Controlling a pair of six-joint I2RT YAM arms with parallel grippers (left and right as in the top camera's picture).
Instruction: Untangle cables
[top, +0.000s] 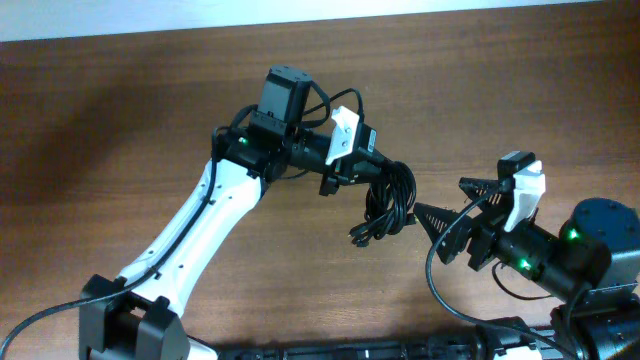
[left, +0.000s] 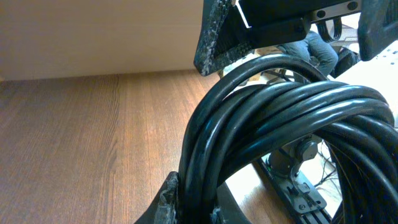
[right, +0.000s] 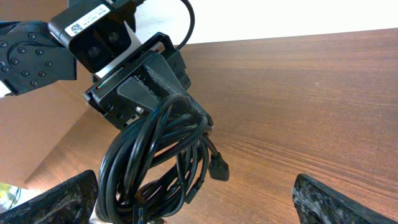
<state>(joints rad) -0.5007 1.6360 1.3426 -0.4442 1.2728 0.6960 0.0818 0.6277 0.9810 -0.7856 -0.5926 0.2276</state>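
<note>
While the left gripper (top: 362, 172) clenched the bundled cables (top: 390, 200), their loops hung from its fingers, seemingly clear of the wooden table (top: 120, 110). Just beside the bundle, the right gripper (top: 452, 208) stood spread wide, holding nothing and touching none of them.

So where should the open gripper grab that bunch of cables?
Probably the loose lower loops of the cables, near the dangling plug, coming in from the right. The left gripper pinches the top of the bundle, so the bottom hangs free, facing the open right gripper.
</note>
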